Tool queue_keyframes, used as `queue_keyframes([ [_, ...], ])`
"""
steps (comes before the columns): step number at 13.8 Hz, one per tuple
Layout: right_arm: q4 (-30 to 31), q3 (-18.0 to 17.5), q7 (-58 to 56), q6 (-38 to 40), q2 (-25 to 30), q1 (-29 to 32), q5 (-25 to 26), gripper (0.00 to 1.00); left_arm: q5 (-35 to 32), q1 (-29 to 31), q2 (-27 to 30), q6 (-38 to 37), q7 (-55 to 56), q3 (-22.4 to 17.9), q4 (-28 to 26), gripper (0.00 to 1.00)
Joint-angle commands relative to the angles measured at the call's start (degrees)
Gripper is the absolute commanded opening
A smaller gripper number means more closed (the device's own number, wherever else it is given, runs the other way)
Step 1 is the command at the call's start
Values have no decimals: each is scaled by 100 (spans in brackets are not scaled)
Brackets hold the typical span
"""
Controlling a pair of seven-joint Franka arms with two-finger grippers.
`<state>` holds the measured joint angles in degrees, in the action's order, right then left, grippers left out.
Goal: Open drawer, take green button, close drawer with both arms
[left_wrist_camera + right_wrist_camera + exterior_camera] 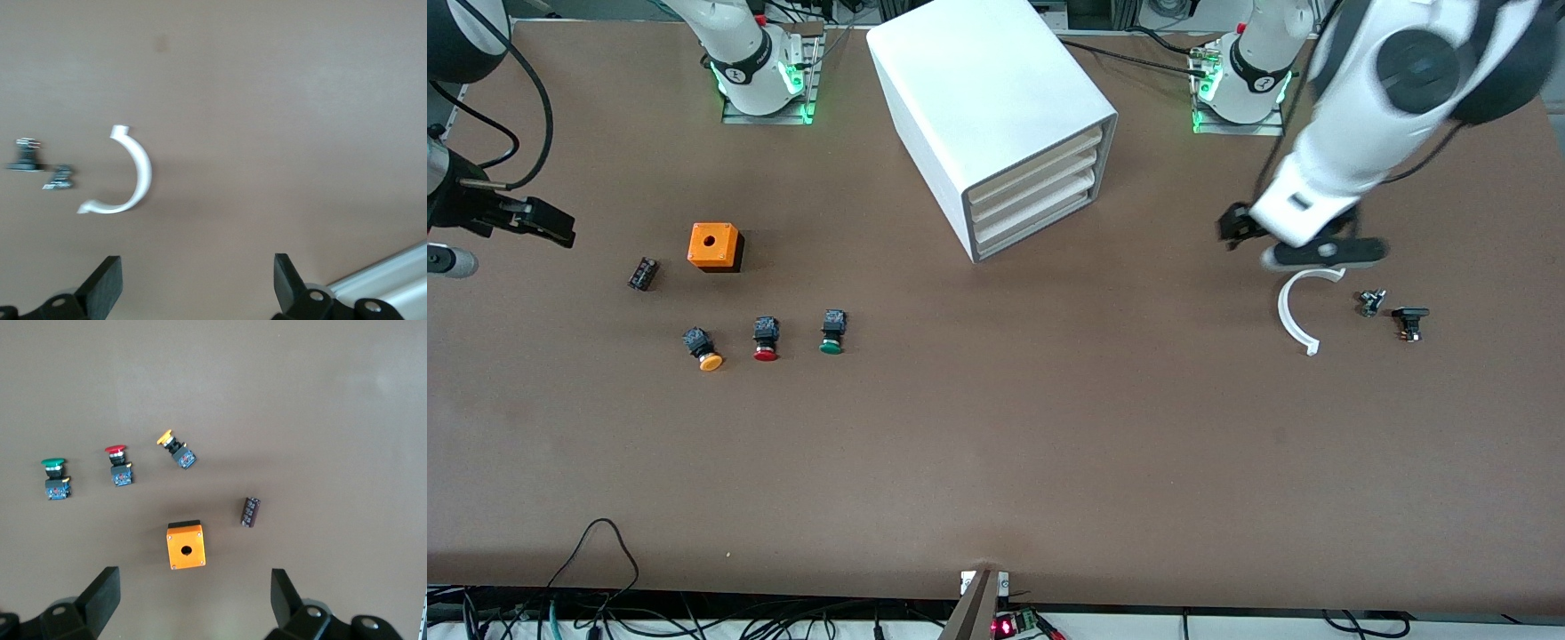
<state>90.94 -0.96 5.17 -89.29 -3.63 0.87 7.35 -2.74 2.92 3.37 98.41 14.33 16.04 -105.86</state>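
The white cabinet [996, 116] stands at the middle of the table's robot side, its four drawers all shut. The lowest drawer [1032, 228] shows only its off-white front. The green-capped button [831, 333] lies on the table nearer the front camera, toward the right arm's end, and also shows in the right wrist view [53, 477]. My right gripper [543, 222] is open and empty in the air at the right arm's end, with the orange box past its fingertips [193, 593]. My left gripper [1303, 244] is open and empty [198, 280] over bare table beside a white C-shaped ring [1303, 311].
An orange box [715, 246], a small black part [643, 273], an orange-capped button [704, 348] and a red-capped button [766, 339] lie near the green one. Two small dark parts [1371, 302] [1409, 322] lie beside the ring [130, 180]. A cabinet corner [387, 280] shows in the left wrist view.
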Motion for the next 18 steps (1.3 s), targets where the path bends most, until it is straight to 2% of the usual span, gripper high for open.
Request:
queue_keyframes([
  [1,765,183,-567,-219,616,0,-286,100,-51,-37,347,-611,-772,-477,347,100],
  [4,1196,201,-614,-500,898,0,-304,100,-60,-55,534,-744,-906,-584,469,100],
  [7,1671,201,-413,-694,1258,-8,-339,100,-17,-29,261,-946,-906,-584,768,100],
  [9,1699,192,-131,-669,1286,-8,-427,100,-16,-29,261,-946,-914,-584,769,100],
  [18,1699,342,-465,-616,1286,-8,-436,100,362,419,138,-709,-1477,-584,787,100],
])
